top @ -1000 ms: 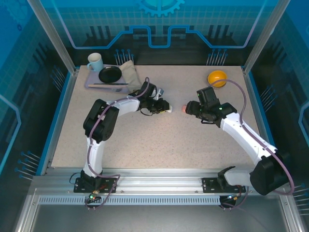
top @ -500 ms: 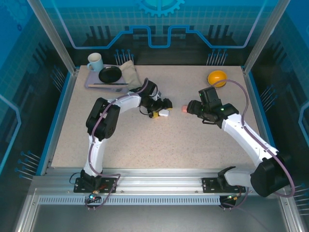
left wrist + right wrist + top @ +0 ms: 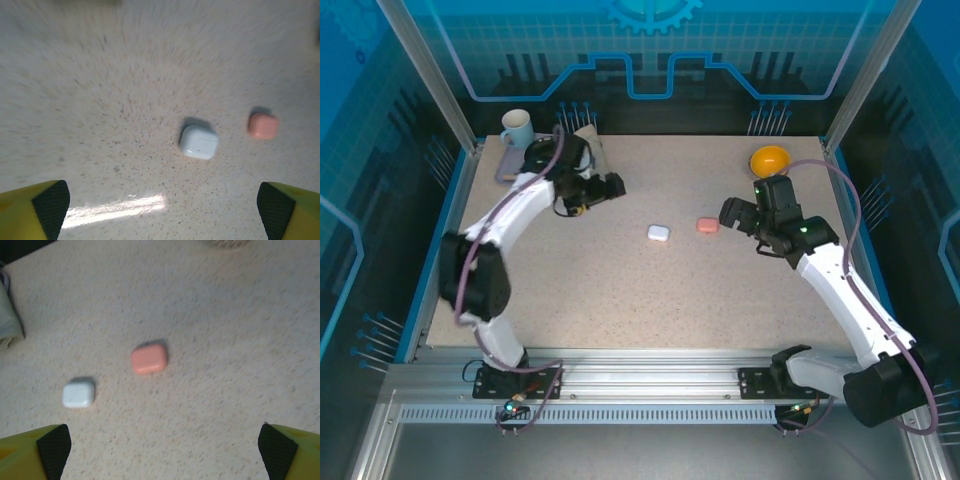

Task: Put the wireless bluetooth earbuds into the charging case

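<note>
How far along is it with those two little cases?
It looks about done: the white case and the pink case lie shut on the table. Nothing is in hand; the left tool and right tool stand open, clear of both. With lids shut, I cannot confirm the earbuds are inside.

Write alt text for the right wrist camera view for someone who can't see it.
Two closed earbud cases lie apart on a speckled beige table: a salmon-pink case mid-frame, a white case lower left of it. The open right end effector hangs above, its yellow, black-padded fingers in the bottom corners.
</note>
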Controlling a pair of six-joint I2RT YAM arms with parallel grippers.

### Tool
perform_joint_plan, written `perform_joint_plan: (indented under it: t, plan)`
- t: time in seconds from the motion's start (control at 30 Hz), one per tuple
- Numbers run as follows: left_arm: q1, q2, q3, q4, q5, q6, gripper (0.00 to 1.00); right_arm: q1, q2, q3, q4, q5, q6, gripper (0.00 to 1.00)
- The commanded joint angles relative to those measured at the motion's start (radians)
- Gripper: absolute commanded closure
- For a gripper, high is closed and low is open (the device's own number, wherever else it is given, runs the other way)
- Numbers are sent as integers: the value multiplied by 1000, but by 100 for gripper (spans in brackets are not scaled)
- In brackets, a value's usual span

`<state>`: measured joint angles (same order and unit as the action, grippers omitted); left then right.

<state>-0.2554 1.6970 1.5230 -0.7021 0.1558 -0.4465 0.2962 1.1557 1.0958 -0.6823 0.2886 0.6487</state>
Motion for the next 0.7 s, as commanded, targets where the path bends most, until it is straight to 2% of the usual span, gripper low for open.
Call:
perform_joint_plan:
  t: [0.0,0.1,0.17,0.23,0.3,0.47,0.57,0.67]
  plan:
    - [-4,-210,-120,54,-214,225,1,-26,2,-14,62,144,-109,0]
    - [-4,-417,-373,344,-329,397,1,-33,7,-131,257,246,-198,0]
    - [-2,-519,-523,513,-401,487,1,-41,30,-178,348,260,-284,0]
    - [6,-579,-643,610,-426,546,1,-47,61,-208,411,283,-331,0]
    - [31,-603,-731,685,-410,538,1,-54,87,-264,508,276,-383,0]
    - [77,-582,-982,1031,-443,539,1,-84,163,-383,761,245,-468,0]
    - [110,-500,-1069,1185,-438,527,1,-90,211,-474,977,236,-538,0]
    - [136,-380,-1112,1300,-429,512,1,-102,275,-574,1217,158,-643,0]
